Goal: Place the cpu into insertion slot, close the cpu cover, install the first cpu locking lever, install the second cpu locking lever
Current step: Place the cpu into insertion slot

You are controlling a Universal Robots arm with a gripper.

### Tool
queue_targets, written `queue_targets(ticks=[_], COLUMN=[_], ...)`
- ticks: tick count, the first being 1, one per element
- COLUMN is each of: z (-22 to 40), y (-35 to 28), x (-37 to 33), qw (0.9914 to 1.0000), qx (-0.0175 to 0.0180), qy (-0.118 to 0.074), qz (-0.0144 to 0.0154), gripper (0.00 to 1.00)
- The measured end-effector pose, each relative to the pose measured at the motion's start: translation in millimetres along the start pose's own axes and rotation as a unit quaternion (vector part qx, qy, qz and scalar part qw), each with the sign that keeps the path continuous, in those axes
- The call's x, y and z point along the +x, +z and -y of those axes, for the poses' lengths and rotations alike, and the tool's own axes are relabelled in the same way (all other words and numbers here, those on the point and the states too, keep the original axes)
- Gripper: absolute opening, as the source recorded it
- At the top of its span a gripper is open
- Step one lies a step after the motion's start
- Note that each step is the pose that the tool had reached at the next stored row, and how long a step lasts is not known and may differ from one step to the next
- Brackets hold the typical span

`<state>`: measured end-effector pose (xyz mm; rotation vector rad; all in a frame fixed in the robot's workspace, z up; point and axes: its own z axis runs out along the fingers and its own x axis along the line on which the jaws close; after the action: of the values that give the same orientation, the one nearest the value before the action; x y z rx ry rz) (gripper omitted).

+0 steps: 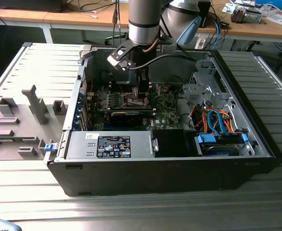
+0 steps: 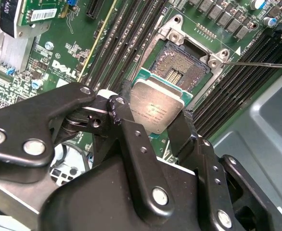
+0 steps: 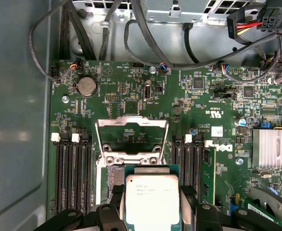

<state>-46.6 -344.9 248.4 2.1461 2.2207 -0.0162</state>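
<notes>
With the cover (image 3: 131, 123) open, the jaws grasp the cpu (image 2: 156, 107) just short of the slot (image 2: 179, 65), so placing is in hand and calls for careful alignment.

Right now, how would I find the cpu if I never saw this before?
Look inside the open computer case at the green board. There the black gripper holds the cpu by the gold-brown socket. It is the only flat, silvery square with a green edge; its neighbours are long, narrow black slots.
</notes>
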Motion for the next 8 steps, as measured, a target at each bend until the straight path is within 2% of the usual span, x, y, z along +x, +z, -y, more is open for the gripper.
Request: queue_targets(ticks=[8], z=[0.1], y=[2.2], x=[0.1], qw=[1.0], qx=[0.0], qy=[0.0], qz=[0.0], gripper=[0.55])
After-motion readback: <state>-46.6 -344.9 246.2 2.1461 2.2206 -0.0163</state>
